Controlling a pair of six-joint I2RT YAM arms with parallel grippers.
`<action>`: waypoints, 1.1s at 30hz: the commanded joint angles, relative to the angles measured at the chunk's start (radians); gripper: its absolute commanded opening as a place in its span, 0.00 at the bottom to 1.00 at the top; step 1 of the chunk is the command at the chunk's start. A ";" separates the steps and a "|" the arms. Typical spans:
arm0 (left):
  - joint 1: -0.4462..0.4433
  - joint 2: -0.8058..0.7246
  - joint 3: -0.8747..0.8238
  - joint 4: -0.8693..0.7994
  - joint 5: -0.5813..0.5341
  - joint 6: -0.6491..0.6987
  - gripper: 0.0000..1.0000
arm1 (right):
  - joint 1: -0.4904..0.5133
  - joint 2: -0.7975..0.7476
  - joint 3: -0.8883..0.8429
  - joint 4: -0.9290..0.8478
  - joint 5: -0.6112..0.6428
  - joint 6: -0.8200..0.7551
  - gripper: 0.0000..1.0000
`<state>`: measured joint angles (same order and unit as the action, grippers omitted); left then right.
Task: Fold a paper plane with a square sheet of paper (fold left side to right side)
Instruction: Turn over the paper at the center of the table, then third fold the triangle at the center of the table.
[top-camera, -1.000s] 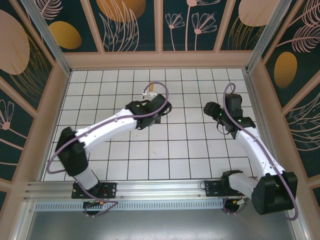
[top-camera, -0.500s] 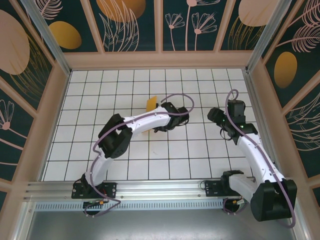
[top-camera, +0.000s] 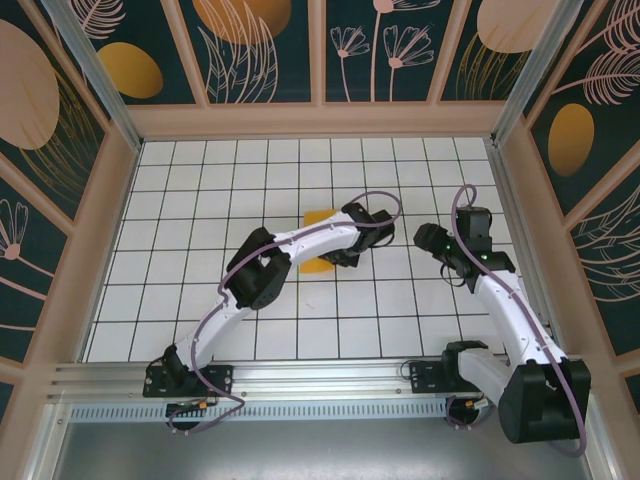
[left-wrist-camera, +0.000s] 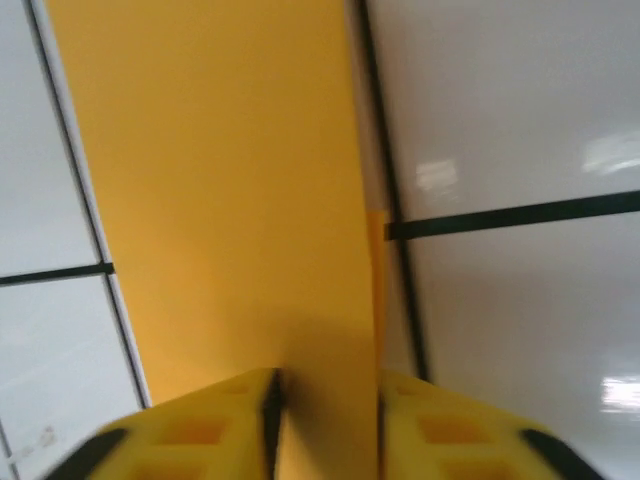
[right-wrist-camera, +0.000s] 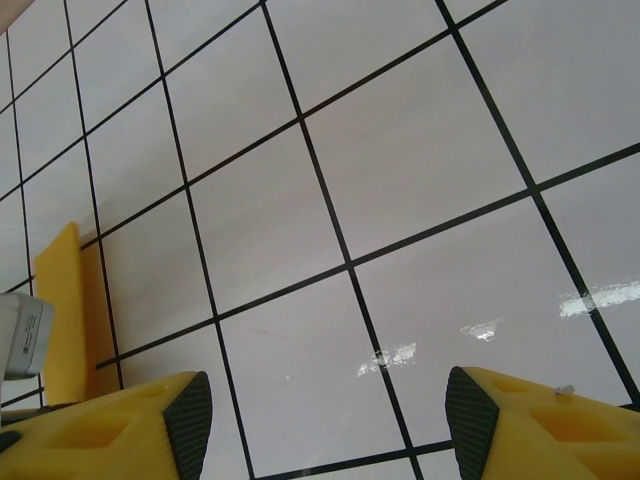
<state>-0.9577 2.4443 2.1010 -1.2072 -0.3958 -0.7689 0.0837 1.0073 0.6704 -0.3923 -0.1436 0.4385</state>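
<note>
White tiled table (top-camera: 200, 200) w/ black grid, dark leaf-pattern walls around. On the left gripper (left-wrist-camera: 328, 420) the yellow fingers stand a little apart. The square sheet of paper (left-wrist-camera: 220, 180) runs between them, not clamped as far as I can judge. The sheet lies mid-table under the left forearm, approx. flat, orange showing on both sides of the arm. The right gripper (right-wrist-camera: 330, 420) is wide open, empty, hovering just right of it. Paper looks thin, light, floppy; prob. slides on glossy tile and creases easily, so pinch a free edge or corner, other gripper pinning. Vs. half a sec ago: sheet stood raised by the wrist; now the gripper is further right and the sheet is down.
</note>
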 joint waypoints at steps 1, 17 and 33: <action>0.020 0.010 0.070 -0.015 0.075 0.045 0.42 | -0.009 0.010 -0.013 0.017 -0.046 -0.030 0.66; 0.263 -0.582 -0.526 0.612 0.402 0.121 0.68 | 0.136 0.275 0.063 0.262 -0.301 0.090 0.66; 0.539 -0.842 -1.120 1.208 0.773 0.039 0.75 | 0.398 0.963 0.659 0.259 -0.259 0.107 0.52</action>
<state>-0.4393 1.6257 1.0073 -0.1154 0.2901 -0.7120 0.4644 1.9072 1.2518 -0.1089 -0.4019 0.5556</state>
